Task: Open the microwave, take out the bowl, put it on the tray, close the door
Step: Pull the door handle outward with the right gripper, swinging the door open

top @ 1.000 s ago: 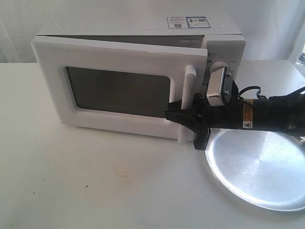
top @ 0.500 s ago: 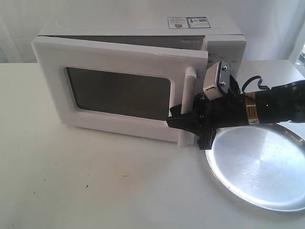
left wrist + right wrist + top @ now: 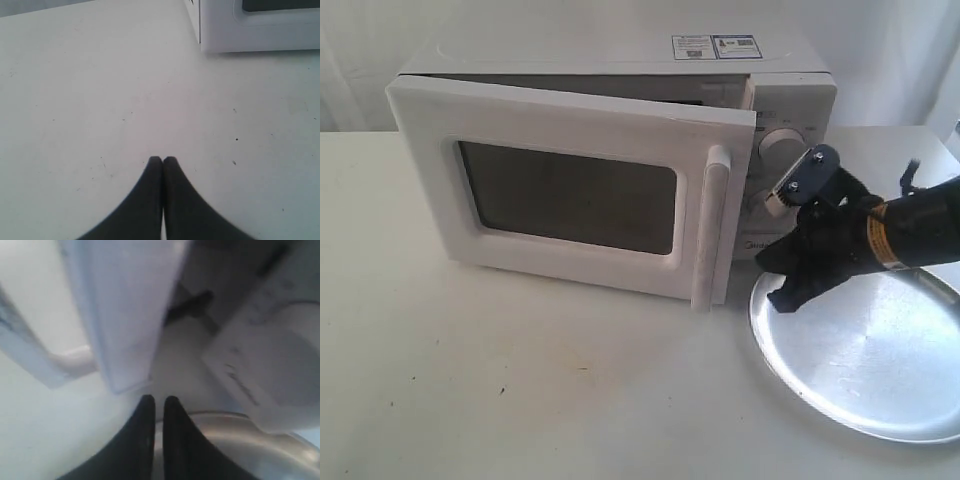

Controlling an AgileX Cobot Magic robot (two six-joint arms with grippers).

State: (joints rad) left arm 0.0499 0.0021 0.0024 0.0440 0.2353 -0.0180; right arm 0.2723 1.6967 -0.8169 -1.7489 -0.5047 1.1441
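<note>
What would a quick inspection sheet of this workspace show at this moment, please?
Surface: white table, lightly speckled.
Job's things: microwave with door ajar, handle ungripped; tray right of it, nothing visible on it; bowl not seen.
Clutter: nothing seen.
Grippers: right gripper shut, holding nothing, above the tray's rim by the door edge; left gripper shut over the table.
Cables: black lead on the right arm.
Surroundings: white backdrop.
</note>
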